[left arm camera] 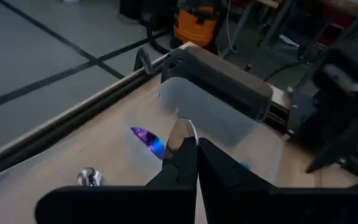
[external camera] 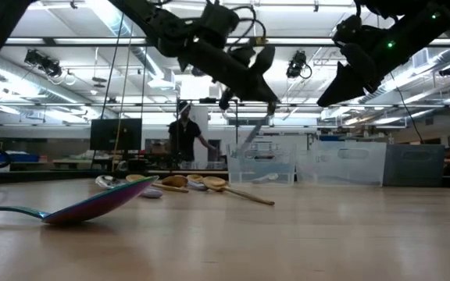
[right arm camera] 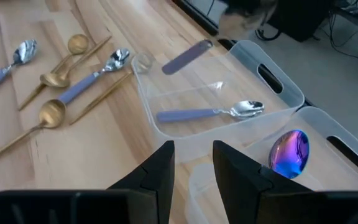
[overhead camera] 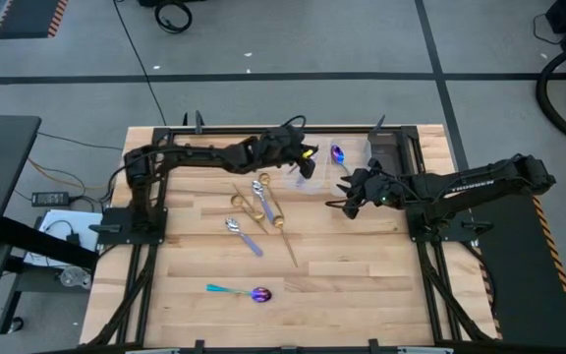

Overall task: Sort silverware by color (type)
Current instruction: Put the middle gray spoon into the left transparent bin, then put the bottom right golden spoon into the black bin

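My left tool (overhead camera: 306, 160) is hanging above the tray (overhead camera: 362, 147), clamped on a silver spoon (right arm camera: 187, 56); my right tool (overhead camera: 346, 204), fingers apart, is waiting beside the tray.

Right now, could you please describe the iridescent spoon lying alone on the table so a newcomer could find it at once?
Start at the wooden table and look to its near edge, away from the clear tray and the cluster of silver and gold spoons. There lies the lone iridescent spoon: purple-blue bowl, teal handle, nothing beside it.
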